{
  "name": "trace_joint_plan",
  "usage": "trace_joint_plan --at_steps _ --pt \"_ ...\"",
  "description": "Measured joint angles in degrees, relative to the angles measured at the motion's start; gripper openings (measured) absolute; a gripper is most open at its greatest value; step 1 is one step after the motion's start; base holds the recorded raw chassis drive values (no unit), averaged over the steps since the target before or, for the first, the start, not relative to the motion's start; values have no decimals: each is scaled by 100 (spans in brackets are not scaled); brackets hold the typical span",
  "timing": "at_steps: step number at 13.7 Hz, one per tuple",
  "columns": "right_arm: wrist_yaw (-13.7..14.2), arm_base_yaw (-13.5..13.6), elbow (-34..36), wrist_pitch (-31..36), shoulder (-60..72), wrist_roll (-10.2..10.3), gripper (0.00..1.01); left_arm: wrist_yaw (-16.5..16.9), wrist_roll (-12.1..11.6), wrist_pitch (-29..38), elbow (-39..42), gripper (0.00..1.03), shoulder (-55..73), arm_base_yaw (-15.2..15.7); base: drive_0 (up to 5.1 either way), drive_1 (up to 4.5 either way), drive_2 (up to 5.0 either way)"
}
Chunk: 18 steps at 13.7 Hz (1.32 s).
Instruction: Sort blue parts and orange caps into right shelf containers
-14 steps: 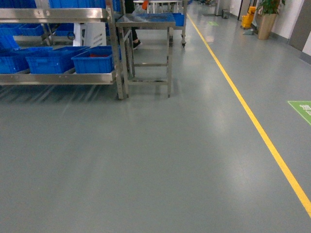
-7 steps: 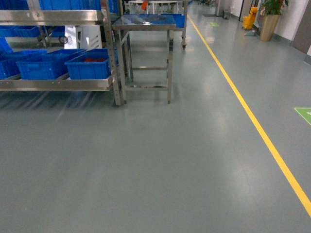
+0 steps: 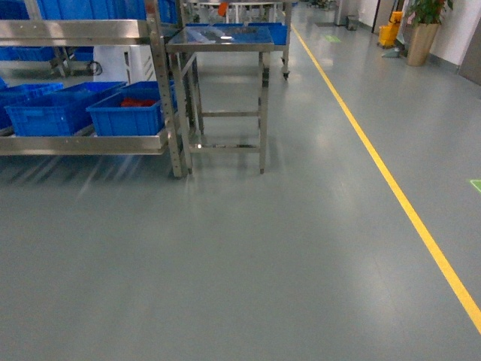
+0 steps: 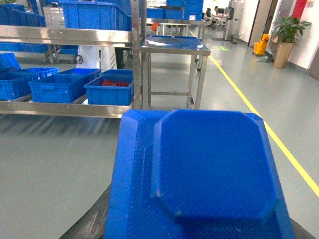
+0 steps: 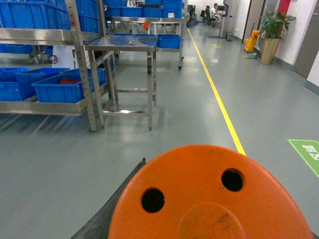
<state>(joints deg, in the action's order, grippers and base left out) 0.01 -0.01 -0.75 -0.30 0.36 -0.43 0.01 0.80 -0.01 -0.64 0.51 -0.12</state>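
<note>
Head view: grey floor (image 3: 248,256) with one yellow line (image 3: 391,180) running up the right. Far left, a steel shelf rack (image 3: 83,143); on its lower shelf three blue crates show, the nearest one (image 3: 128,114) holding red pieces. Just beside the rack stands one steel worktop (image 3: 222,37). Neither hand is in sight here.

Left wrist view: one blue part (image 4: 212,164), blocky with an octagonal raised face, fills the foreground. Dark gripper fingers show at both sides, holding it.

Right wrist view: one orange cap (image 5: 209,199) with two round holes sits close under the lens. A dark gripper finger shows at its left. Crates sit on the rack, far left.
</note>
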Motion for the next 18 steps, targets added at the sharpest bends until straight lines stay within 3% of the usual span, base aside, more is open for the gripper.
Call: trace_joint_plan --at_steps 18 --pt "-2 0 0 -7 0 0 44 -4 2 -35 0 42 0 0 0 421 -421"
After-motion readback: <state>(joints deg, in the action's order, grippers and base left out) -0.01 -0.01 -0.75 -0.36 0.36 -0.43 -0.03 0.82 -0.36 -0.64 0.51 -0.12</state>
